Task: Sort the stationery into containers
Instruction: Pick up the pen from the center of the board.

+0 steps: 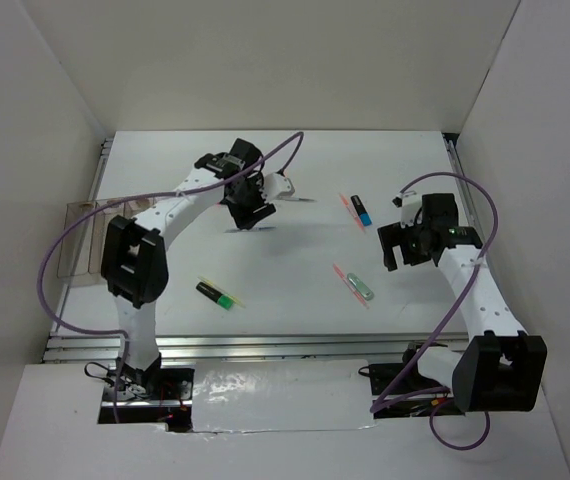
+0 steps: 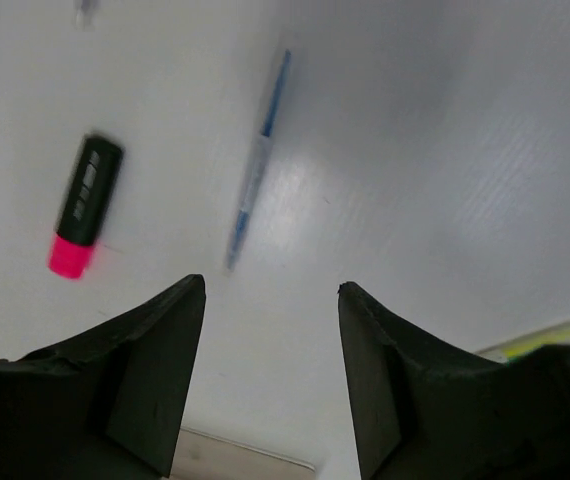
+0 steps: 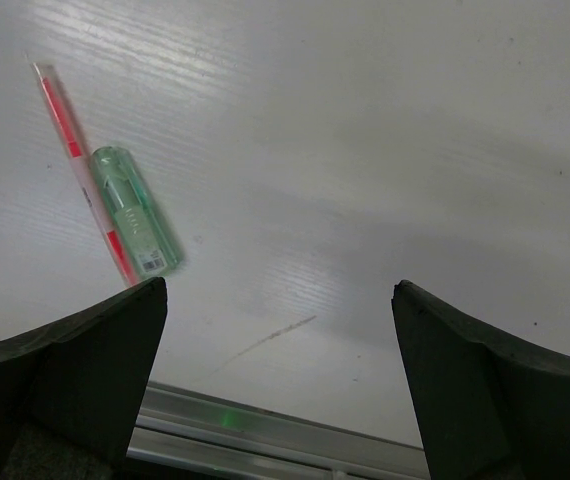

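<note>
Likely approaching a pick: left end effector (image 2: 271, 285) partly open, empty, above the blue pen (image 2: 255, 170) at upper centre. Next: lowering astride the thin barrel, closing, carrying to the bins (image 1: 80, 240) at left.

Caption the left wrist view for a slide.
Open left gripper looking down on a pink highlighter and a silver-blue pen, which lie apart.
</note>
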Robot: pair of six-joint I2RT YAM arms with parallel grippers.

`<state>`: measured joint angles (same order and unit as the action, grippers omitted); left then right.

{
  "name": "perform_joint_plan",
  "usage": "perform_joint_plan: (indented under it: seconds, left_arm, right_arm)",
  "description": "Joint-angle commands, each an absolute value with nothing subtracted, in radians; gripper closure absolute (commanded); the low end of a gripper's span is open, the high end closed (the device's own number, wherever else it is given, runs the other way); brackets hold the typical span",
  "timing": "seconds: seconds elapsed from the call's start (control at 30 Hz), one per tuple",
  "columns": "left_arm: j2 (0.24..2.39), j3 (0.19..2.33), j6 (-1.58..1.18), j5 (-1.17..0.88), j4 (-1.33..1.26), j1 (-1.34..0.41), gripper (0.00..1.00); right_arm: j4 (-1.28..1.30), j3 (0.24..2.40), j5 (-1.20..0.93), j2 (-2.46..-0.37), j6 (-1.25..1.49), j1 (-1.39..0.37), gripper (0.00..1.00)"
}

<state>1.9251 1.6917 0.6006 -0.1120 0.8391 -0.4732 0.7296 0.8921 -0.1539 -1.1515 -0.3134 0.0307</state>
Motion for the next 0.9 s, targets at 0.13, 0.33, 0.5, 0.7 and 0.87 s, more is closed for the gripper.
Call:
perform_joint_plan:
  seconds: [0.13, 0.33, 0.5, 0.7, 0.87]
  left_arm:
    - [2.163, 1.988, 0.753, -0.293, 0.999, -0.427, 0.38]
    - [2.183, 1.919, 0.796, -0.279, 0.925, -0.423, 0.4]
    - [2.218, 1.914, 0.816, -0.275, 0.925, -0.419, 0.39]
    - [2.263, 1.916, 0.859, -0.276, 0.908, -0.416, 0.41]
    - [2.275, 1.895, 0.884, -0.265, 0.871, -0.419, 0.43]
  right_arm:
    - [0.732, 0.893, -0.17, -1.169, -0.304, 0.02, 0.0]
    - [0.732, 0.9, -0.172, -1.193, -0.307, 0.018, 0.0]
    - [0.727, 0.902, -0.173, -1.203, -0.305, 0.018, 0.0]
    - [0.735, 0.916, -0.173, -1.215, -0.307, 0.018, 0.0]
    - [0.742, 0.917, -0.169, -1.215, -0.31, 0.018, 0.0]
